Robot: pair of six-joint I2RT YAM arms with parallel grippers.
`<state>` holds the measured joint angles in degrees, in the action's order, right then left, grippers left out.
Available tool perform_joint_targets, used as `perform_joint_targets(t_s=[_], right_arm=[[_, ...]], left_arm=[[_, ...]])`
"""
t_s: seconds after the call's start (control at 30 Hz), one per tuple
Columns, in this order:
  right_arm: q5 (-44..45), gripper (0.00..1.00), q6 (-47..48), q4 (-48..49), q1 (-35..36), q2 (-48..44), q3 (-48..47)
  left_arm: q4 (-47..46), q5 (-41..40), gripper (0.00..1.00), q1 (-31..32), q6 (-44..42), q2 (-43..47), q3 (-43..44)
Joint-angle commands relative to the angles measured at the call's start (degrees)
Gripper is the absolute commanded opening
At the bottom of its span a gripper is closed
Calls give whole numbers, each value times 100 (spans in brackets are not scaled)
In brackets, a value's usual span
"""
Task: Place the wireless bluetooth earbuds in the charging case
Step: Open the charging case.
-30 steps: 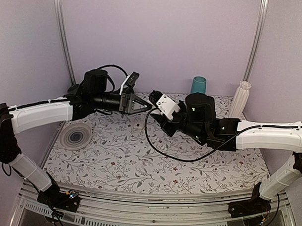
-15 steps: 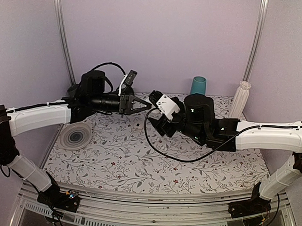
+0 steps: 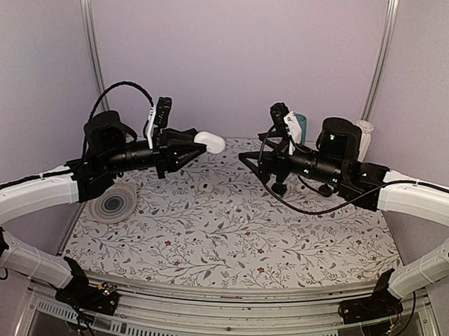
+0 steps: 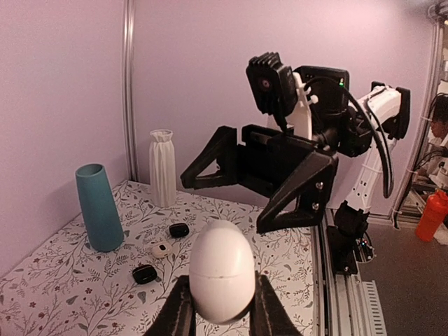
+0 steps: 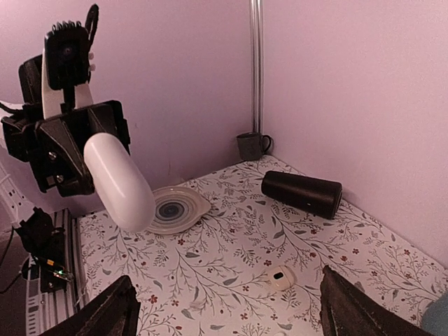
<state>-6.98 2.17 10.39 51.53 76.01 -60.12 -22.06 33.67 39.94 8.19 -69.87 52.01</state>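
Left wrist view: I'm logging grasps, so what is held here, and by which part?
The left gripper holds the charging case, jaws pinching the sides of its near end; the rest sticks out. The right gripper is open, empty.

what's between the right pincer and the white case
Nothing, just air: the left wrist view shows the open right pincer facing the case across an empty gap, not touching it.
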Motion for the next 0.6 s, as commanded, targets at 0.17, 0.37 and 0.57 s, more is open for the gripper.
perform_joint_targets(t_s=[0.17, 0.37, 0.57], right_arm=[[-2180, 89, -1073, 693, -187, 267, -165], [-2100, 89, -1196, 890, -195, 441, -234], [-2012, 89, -1448, 1041, -198, 564, -291]], left_arm=[[-844, 509, 0, 44, 343, -254, -56], [-1134, 975, 0, 44, 691, -480, -66], [-1263, 1332, 0, 57, 830, -598, -68]])
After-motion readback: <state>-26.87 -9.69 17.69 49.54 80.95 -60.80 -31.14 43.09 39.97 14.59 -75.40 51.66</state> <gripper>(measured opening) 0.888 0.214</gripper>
